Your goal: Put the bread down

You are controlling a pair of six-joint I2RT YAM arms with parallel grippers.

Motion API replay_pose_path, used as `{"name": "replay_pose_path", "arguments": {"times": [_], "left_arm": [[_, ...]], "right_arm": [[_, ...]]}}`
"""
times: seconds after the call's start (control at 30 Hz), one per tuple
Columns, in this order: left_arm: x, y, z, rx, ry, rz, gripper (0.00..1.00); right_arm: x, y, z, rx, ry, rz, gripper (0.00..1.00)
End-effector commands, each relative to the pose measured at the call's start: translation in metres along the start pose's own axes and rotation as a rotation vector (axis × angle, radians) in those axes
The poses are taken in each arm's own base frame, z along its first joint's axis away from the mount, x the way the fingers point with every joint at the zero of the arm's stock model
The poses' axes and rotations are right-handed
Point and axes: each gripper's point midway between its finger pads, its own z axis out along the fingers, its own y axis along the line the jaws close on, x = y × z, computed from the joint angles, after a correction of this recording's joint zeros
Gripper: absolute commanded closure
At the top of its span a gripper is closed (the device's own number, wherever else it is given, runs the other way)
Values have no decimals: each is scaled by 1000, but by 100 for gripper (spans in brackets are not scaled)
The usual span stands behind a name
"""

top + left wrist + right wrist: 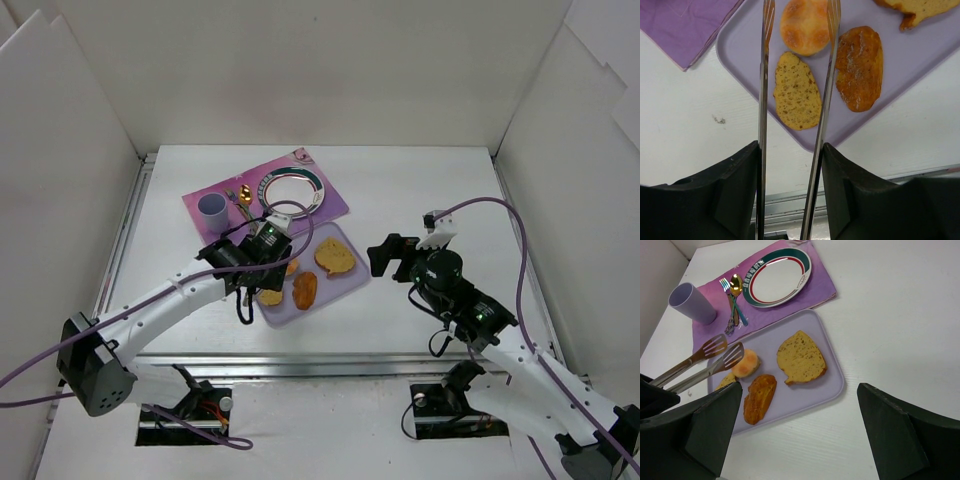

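The bread [805, 25], a small round orange-tan bun, lies on the lilac tray [910, 65]. It also shows in the right wrist view [746, 363] and the top view [291, 267]. My left gripper [790, 150] is shut on metal tongs [762, 100]. The tong blades stand apart, one at each side of the bun. I cannot tell if they touch it. My right gripper [799, 386] is open and empty, above the table just right of the tray; it also shows in the top view [395, 255].
On the tray also lie a large toast slice [800, 357], an oval brown piece [759, 397] and a small seeded slice [796, 92]. Behind it a purple placemat [330, 205] holds a plate [776, 277], a lilac cup [690, 302] and cutlery [735, 287].
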Motion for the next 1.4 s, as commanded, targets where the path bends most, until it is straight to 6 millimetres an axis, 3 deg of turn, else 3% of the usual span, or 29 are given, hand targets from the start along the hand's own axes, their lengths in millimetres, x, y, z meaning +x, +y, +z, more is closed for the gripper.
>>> {"name": "replay_pose_path", "arguments": {"times": [0.0, 0.3, 0.7, 1.37], "left_arm": [[-21, 0, -7, -13, -91, -45, 55], [-9, -3, 9, -6, -67, -30, 51], [-5, -5, 10, 3, -65, -41, 49], [10, -15, 34, -13, -6, -14, 42]], "right_arm": [[-26, 12, 0, -23, -75, 27, 2], [-25, 13, 0, -31, -66, 21, 2], [-23, 14, 3, -30, -58, 15, 2], [-22, 14, 4, -30, -52, 13, 2]]}}
